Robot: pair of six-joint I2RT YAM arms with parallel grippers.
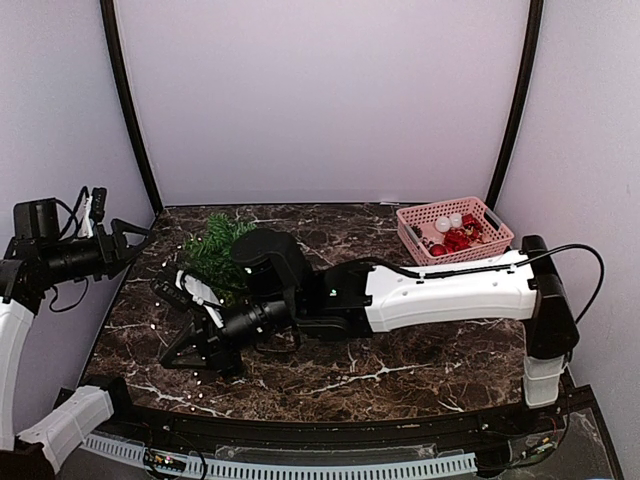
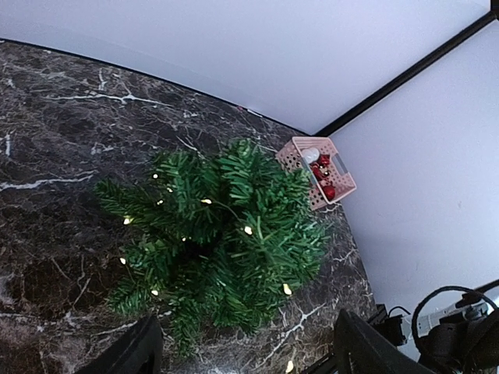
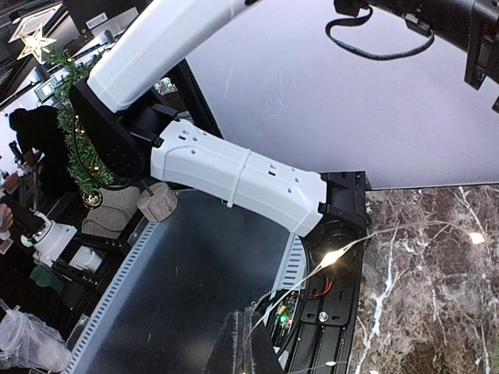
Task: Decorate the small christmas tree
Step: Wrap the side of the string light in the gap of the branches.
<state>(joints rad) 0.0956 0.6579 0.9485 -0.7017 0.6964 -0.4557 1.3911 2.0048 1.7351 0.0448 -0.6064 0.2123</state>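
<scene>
- The small christmas tree [image 1: 215, 250] stands on the left half of the desk [image 1: 400, 370], toward the back. It is well apart from the pink basket [image 1: 408, 228] of red ornaments at the right rear corner. From above, the right arm's wrist hides part of it.
- It is bushy, with dark green needle branches spreading outward and tiny warm-white lights glowing among them.
- It is probably light and easy to tip. The branches look soft and springy, so the outer branch tips suit hanging things, and the trunk or base suits steadying it.
- The left gripper [image 2: 245, 354] hovers to the left of the tree, released and holding nothing.
- The right gripper [image 3: 245, 343] hovers well above the desk's front left, clenched, apparently pinching a thin light wire [image 3: 335, 257].
</scene>
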